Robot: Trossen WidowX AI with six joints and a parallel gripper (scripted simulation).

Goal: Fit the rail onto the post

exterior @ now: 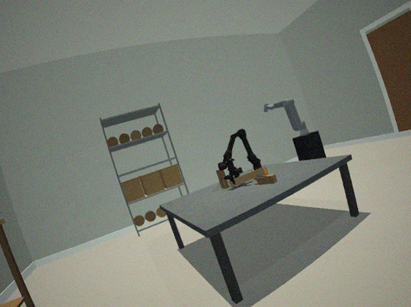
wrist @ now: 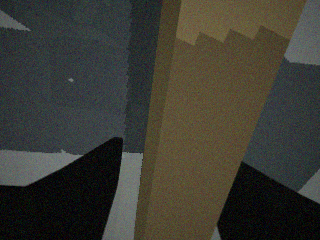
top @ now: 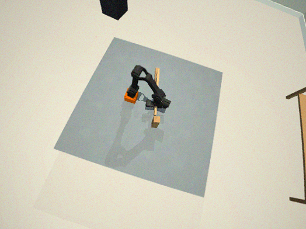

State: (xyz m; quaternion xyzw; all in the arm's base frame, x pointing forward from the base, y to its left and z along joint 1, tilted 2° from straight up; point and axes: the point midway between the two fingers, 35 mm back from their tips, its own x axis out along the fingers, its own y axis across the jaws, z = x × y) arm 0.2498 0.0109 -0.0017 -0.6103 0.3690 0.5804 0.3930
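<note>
The long wooden rail (top: pixel 156 111) (exterior: pixel 246 176) (wrist: pixel 200 115) runs from the low footboard block (exterior: pixel 267 179) to near the short wooden post (top: pixel 155 121) (exterior: pixel 221 178). Its near end looks low, close to the table; the fit in the bracket is too small to tell. My gripper (top: pixel 156 106) (exterior: pixel 232 180) (wrist: pixel 163 150) points down near the rail's post end, its fingers part-way open on both sides of the rail. In the wrist view, a gap shows between the left finger and the rail; the right finger is partly hidden behind the rail's edge. The pegs and holes cannot be made out.
The grey table (top: pixel 183 149) (exterior: pixel 203 210) carries everything. My arm's orange base (top: pixel 130 97) stands beside the rail, and the arm arches over to the rail. Shelves (exterior: pixel 142 143) and another arm on a black pedestal (exterior: pixel 309 146) stand beyond the table.
</note>
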